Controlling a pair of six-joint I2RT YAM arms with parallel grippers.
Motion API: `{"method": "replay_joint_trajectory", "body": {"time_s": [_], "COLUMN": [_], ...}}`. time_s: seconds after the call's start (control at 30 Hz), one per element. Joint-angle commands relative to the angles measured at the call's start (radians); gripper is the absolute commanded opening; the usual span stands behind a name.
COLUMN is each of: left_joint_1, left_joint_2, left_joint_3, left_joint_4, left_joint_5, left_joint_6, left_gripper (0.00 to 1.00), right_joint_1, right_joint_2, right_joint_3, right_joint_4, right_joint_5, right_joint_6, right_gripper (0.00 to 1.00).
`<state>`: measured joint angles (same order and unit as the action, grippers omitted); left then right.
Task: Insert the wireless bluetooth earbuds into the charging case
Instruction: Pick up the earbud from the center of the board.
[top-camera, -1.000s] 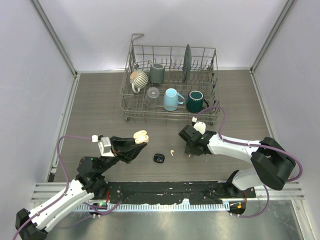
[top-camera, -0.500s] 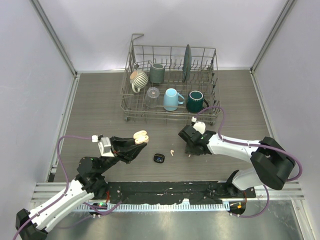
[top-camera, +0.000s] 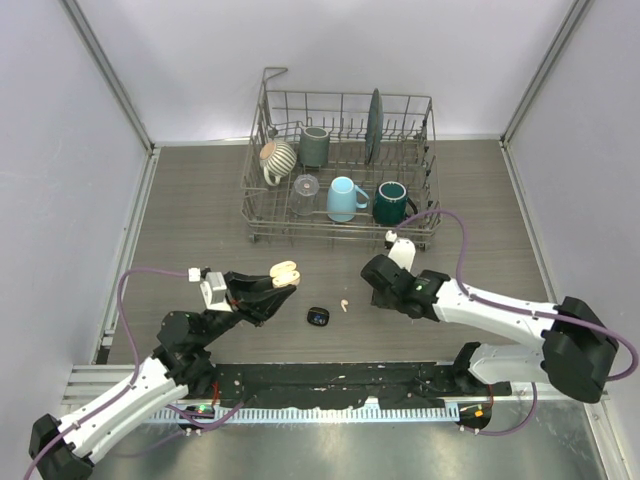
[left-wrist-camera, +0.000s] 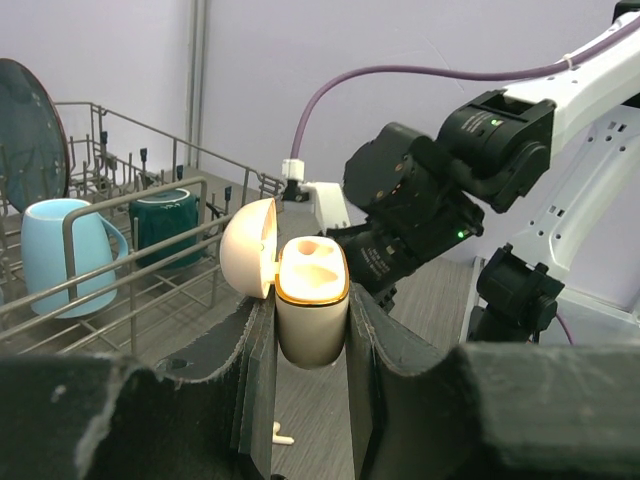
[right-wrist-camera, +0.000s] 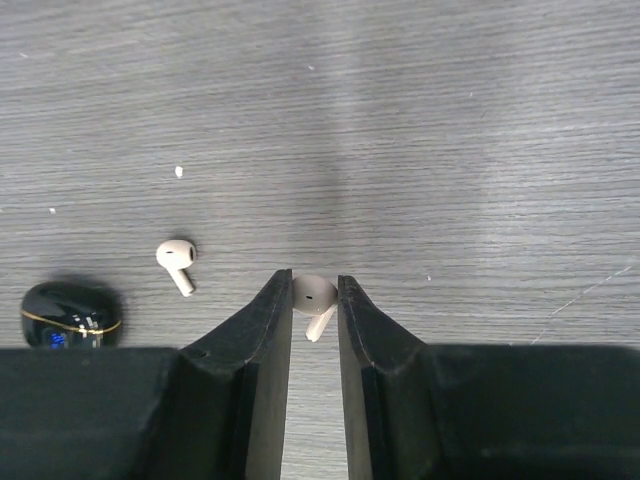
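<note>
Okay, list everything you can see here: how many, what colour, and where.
Earbuds: two, cream; one on the table, one pinched in the right jaws.
Cream charging case: one, lid open; held in the left jaws.
Black case: one; on the table near the loose earbud.
Dish rack: one, grey wire; back of table.
Mugs: four, striped, grey, light blue, dark green; in rack.
Glass: one, clear; in rack.
Plate: one, dark; upright in rack.
Arms: two, black and white; near edge.

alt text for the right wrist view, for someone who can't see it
The right gripper is shut on a pale cream earbud over a grey wood-grain table. A second cream earbud lies loose to its left, and a closed black charging case sits at lower left.
</note>
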<state>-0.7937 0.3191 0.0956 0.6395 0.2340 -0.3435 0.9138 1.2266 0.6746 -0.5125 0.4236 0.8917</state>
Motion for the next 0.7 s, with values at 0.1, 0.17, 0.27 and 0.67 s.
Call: {"method": "replay_joint_trajectory", "body": {"time_s": [0.1,0.17,0.27,0.67], "left_joint_1": [-0.002,-0.002,-0.002,-0.002], "left_joint_2": [0.035,0.038,0.038,0.063], "left_joint_3": [0.010,0.013,0.012,0.021], "left_joint_4": [0.078,0.078,0.077,0.089], "left_joint_5": [-0.013,-0.013,-0.016,-0.027], "left_joint_6": [-0.015,-0.015,-0.015,-0.017], "left_gripper": [0.00,0.00,0.00,0.00], "right_joint_1": [0.040,0.051,0.062,0.122], "right_joint_2": [-0.168,-0.214,-0.295,-0.388], "right_joint_3": [-0.018,-0.036,-0.050,0.026], "right_joint_4": [0.022,0.048,0.075,0.156], "right_joint_5": [0.152,0.185,0.216,0.294], "right_joint_6": [0.015,0.015,-0.005,-0.161], "right_gripper": [0.01,0.01,0.01,0.01]}}
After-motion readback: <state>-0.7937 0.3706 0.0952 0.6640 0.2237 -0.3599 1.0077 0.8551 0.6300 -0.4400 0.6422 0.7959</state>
